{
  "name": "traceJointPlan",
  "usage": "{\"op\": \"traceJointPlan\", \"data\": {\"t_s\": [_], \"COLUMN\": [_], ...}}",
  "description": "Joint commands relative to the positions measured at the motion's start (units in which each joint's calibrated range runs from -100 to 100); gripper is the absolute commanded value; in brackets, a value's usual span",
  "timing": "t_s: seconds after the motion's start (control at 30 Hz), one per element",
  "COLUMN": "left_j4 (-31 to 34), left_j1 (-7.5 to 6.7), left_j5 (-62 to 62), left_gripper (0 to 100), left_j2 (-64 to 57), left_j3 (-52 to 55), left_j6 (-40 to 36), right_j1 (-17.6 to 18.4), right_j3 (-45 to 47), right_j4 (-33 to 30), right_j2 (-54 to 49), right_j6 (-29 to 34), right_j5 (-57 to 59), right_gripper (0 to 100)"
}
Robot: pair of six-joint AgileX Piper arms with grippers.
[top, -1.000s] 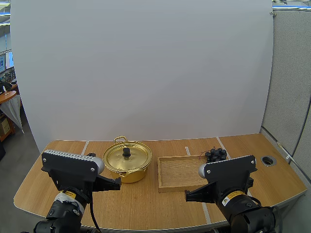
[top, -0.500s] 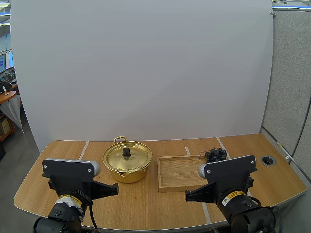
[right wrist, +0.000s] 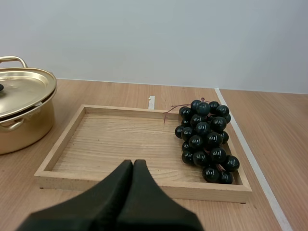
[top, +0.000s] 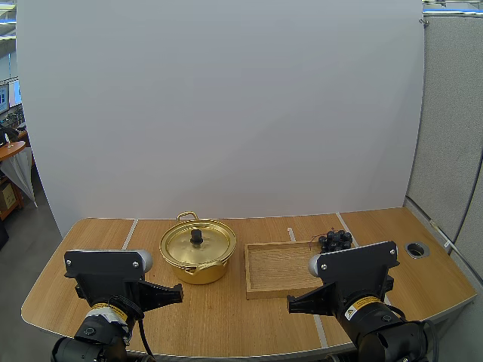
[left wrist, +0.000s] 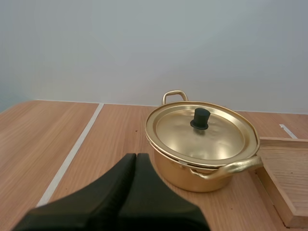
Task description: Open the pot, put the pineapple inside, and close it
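Observation:
A golden pot (top: 198, 253) with its lid (left wrist: 201, 130) on and a black knob (left wrist: 199, 118) stands left of centre on the table. To its right lies a wooden tray (top: 281, 268) holding a bunch of dark grapes (right wrist: 206, 139) at its right side. My left gripper (left wrist: 136, 157) is shut on nothing, low over the table, short of the pot and a little to its left. My right gripper (right wrist: 133, 163) is also shut and empty, in front of the tray's near rim (right wrist: 144, 185). No pineapple is in sight.
Pale tape lines (left wrist: 72, 154) cross the wooden table (top: 226, 317). A round hole (top: 416, 248) sits at the table's far right. A white backdrop stands behind. Bare wood lies left of the pot and in front of the tray.
My left arm has dropped lower and drawn back toward the table's near edge. The right arm, pot, tray and grapes have not moved.

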Motion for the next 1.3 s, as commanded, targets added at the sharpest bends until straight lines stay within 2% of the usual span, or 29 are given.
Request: {"op": "traceJointPlan", "data": {"t_s": [0.0, 1.27], "left_j4": [0.84, 0.84], "left_j1": [0.06, 0.06], "left_j5": [-1.32, -2.02], "left_gripper": [0, 0], "left_j2": [-0.27, -0.27], "left_j3": [0.14, 0.14], "left_j6": [-0.61, -0.61], "right_j1": [0.1, 0.09], "right_j3": [0.2, 0.2], "right_j4": [-0.49, -0.49], "right_j2": [-0.35, -0.35], "right_j6": [-0.45, -0.26], "right_j5": [-1.23, -1.23], "right_gripper": [0, 0]}}
